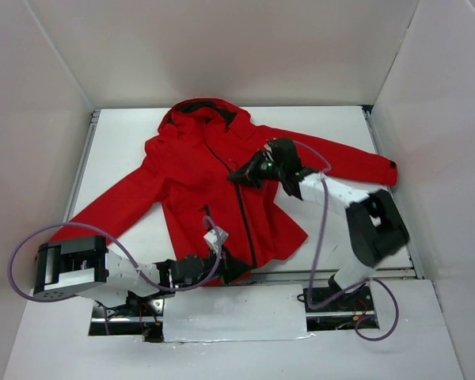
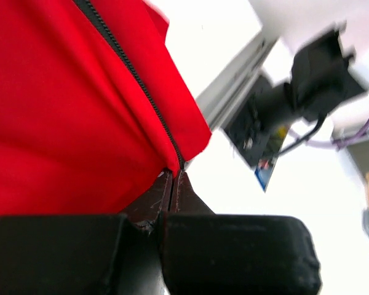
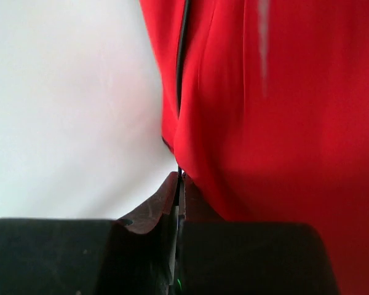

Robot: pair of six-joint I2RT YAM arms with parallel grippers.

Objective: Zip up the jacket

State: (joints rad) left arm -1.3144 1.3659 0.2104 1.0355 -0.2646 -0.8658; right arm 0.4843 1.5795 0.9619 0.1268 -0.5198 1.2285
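Jacket [image 1: 190, 174] zip [image 2: 141, 86], seemingly between closed fingers [image 2: 190, 200]

One red jacket [image 1: 191, 186], one white table [image 1: 120, 158], and two grippers: the left gripper [image 1: 233, 269] near, the right gripper [image 1: 241, 176] farther back.

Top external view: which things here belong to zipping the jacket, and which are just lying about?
Job in hand:
- red hooded jacket
- its front zipper
- left gripper, shut on the bottom hem at the zipper
- right gripper, shut on the zipper's pull tab higher up

Just there:
- white table
- purple cables
- white enclosure walls
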